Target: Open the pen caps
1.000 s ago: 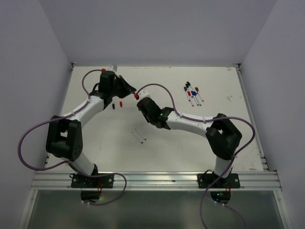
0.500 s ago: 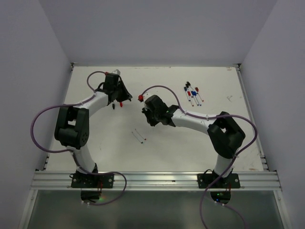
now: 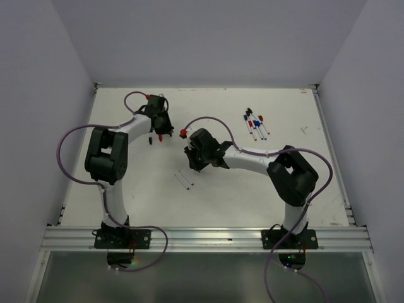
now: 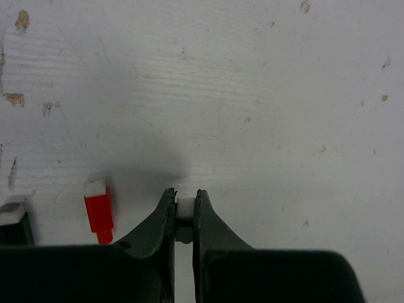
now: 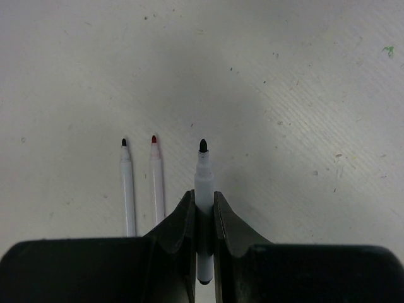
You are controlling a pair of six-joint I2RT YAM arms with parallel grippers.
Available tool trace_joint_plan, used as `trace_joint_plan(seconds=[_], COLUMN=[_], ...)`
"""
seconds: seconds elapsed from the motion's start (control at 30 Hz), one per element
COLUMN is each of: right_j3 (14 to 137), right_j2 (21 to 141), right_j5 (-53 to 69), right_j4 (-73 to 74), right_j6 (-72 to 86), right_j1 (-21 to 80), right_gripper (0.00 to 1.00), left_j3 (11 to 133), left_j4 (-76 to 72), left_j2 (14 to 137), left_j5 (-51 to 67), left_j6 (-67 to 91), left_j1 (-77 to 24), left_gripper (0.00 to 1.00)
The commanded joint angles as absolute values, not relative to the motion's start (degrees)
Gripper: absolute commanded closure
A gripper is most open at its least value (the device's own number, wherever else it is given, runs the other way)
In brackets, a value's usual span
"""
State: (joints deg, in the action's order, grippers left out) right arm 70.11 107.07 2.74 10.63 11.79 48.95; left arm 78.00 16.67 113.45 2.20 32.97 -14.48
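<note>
My left gripper (image 4: 185, 196) is shut on a small pen cap (image 4: 185, 206); only its white end shows between the fingers. It hangs just above the table, to the right of a loose red cap (image 4: 98, 209) and a black cap (image 4: 12, 222). In the top view the left gripper (image 3: 162, 129) is at the back left, by the red cap (image 3: 160, 136) and black cap (image 3: 150, 141). My right gripper (image 5: 202, 196) is shut on an uncapped pen (image 5: 202, 169) with a black tip. Two uncapped pens (image 5: 128, 189) (image 5: 156, 183) lie to its left, one black-tipped, one red-tipped.
Several capped pens (image 3: 255, 124) lie together at the back right of the white table (image 3: 252, 189). The right gripper (image 3: 190, 159) hovers near the middle, just behind the two bare pens (image 3: 184, 181). Purple cables loop off both arms.
The two grippers, close together a second ago, have both moved lower. The left went down toward the loose caps; the right came nearer, toward the two bare pens. The left elbow swung inward.
</note>
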Motion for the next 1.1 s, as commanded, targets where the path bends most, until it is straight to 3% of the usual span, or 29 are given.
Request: trace_joint_plan(seconds=[0.0, 0.63, 0.73, 0.83, 1.07], right_j3=[70.2, 67.6, 67.9, 68.3, 67.5], right_j2=[107.8, 111.1, 112.1, 112.7, 111.6], right_j5=[4.3, 4.3, 4.5, 4.6, 3.1], right_j4=[7.7, 3.6, 3.5, 3.7, 3.9], right_j6=[13.0, 15.1, 14.7, 14.0, 14.3], right_j1=[49.1, 50.3, 50.6, 51.1, 51.3], right_gripper=[1.0, 1.0, 1.0, 0.99, 0.87], left_j3=[82.3, 80.2, 79.5, 78.6, 77.7], left_j4=[21.0, 25.0, 24.8, 24.2, 22.9], left_j2=[116.0, 118.1, 117.8, 117.0, 116.0], left_j5=[-1.6, -10.2, -10.8, -11.2, -10.7], left_j6=[29.7, 27.3, 27.2, 27.9, 27.9], left_j1=[-14.9, -15.2, -15.1, -15.1, -15.2], left_gripper=[1.0, 0.99, 0.95, 0.83, 0.7])
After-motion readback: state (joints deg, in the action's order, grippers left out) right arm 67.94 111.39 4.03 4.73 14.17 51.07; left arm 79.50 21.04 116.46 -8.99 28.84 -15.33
